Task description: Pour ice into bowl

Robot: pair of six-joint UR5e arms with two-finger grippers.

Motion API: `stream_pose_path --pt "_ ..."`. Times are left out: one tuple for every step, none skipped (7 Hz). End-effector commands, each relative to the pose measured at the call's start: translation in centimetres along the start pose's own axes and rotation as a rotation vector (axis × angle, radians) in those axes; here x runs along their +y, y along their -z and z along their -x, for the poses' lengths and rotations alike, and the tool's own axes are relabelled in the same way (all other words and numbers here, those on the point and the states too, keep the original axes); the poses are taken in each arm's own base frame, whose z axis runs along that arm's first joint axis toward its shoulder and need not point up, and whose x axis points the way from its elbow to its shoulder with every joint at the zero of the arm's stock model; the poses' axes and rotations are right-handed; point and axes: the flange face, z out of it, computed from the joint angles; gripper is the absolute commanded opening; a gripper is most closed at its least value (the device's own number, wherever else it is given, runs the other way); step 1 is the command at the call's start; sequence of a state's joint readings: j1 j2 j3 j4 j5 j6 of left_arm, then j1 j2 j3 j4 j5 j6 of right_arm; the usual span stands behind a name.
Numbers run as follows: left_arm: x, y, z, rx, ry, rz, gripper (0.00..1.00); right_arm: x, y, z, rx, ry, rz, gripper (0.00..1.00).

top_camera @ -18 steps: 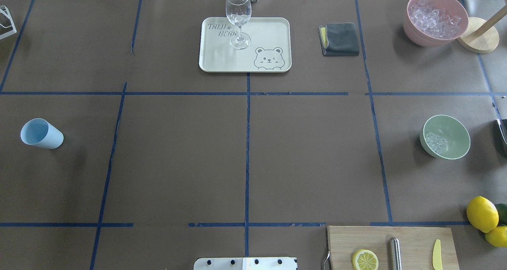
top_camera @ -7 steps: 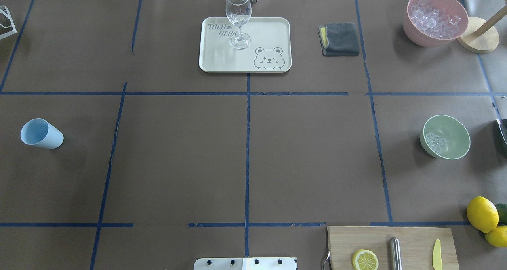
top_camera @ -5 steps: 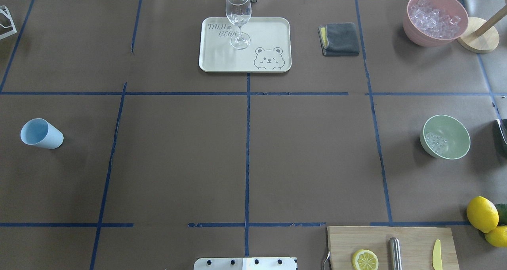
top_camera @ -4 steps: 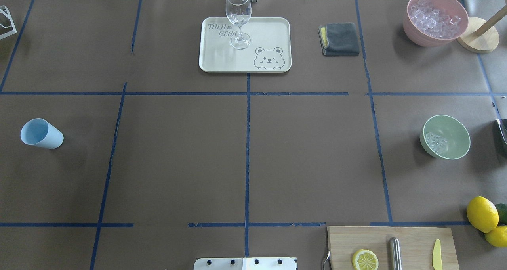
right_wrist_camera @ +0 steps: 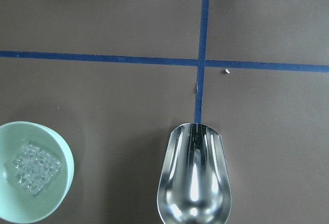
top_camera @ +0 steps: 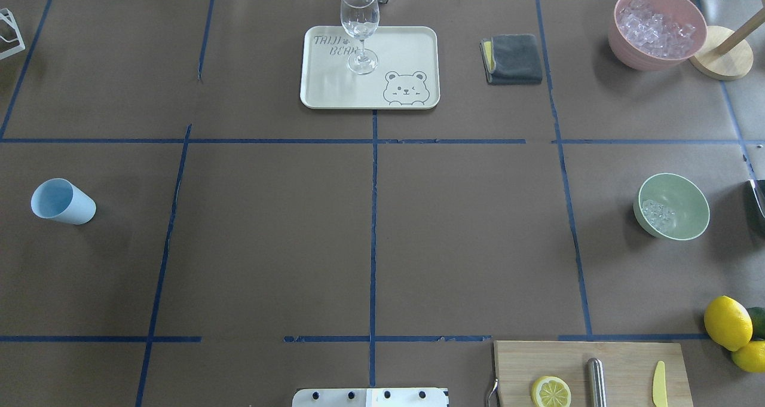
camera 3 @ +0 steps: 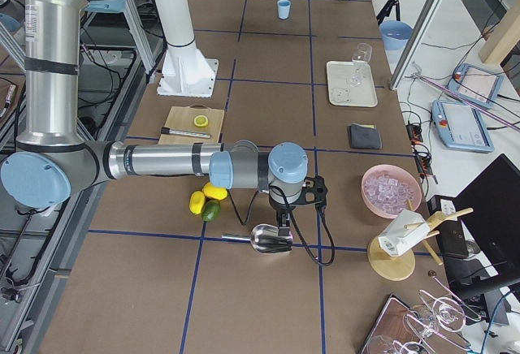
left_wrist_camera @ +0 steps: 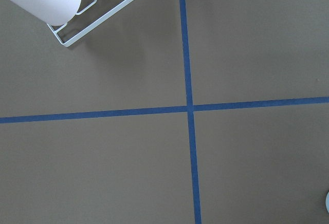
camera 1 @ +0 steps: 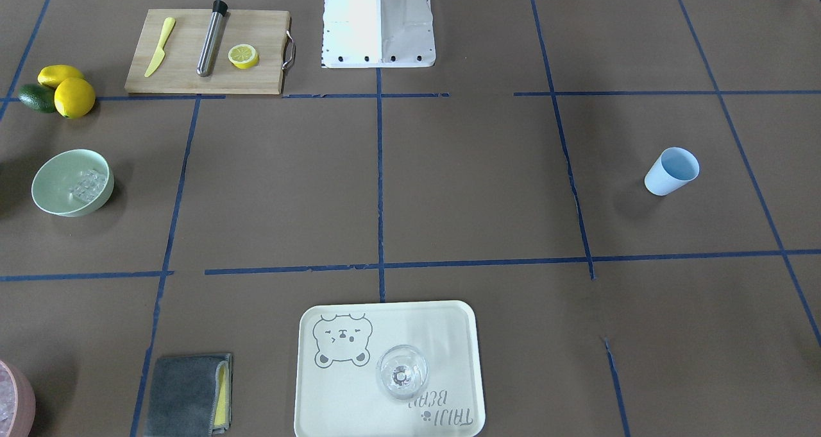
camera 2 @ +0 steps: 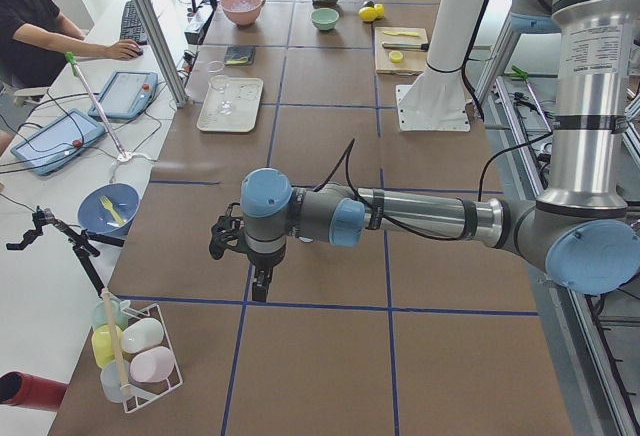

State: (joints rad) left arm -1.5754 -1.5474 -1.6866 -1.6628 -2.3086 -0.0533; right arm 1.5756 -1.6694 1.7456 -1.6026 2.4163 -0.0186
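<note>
The pale mint-green bowl [top_camera: 687,201] stands at the table's right side, also seen in the front view [camera 1: 54,183] and the right wrist view [right_wrist_camera: 18,136]. A small cluster of clear ice [top_camera: 657,214] lies inside it [right_wrist_camera: 35,167]. My right gripper [camera 3: 282,222] shows only in the right side view, hovering over an empty metal scoop [right_wrist_camera: 194,178]; I cannot tell if it is open or shut. My left gripper [camera 2: 261,284] points down over bare table at the far left end; I cannot tell its state.
A pink bowl [top_camera: 633,57] full of ice stands at the back right beside a wooden stand [top_camera: 723,60]. A light blue cup [top_camera: 63,201] stands left. A tray [top_camera: 406,54] carries a wine glass [top_camera: 360,24]. Grey cloth [top_camera: 514,57], cutting board [top_camera: 621,365], lemons [top_camera: 727,322].
</note>
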Motion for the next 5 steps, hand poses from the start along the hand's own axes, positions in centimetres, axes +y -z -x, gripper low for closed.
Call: stream_pose_path --pt "-0.06 0.15 -0.14 0.0 -0.002 -0.003 1.0 0.07 0.68 -0.34 -0.002 -0.009 -0.015 1.0" --pt "-0.06 0.15 -0.14 0.0 -0.002 -0.003 1.0 0.08 0.63 -0.35 -0.006 -0.01 -0.014 1.0" --pt "-0.06 0.15 -0.14 0.0 -0.001 -0.003 1.0 0.07 0.68 -0.28 -0.008 -0.009 -0.015 1.0" --pt "-0.13 0.2 -0.2 0.002 -0.002 -0.004 1.0 0.07 0.68 -0.28 -0.008 -0.009 -0.015 1.0" --pt "-0.12 0.14 -0.14 0.0 -0.002 -0.003 1.0 0.0 0.73 -0.23 -0.008 -0.011 -0.016 1.0"
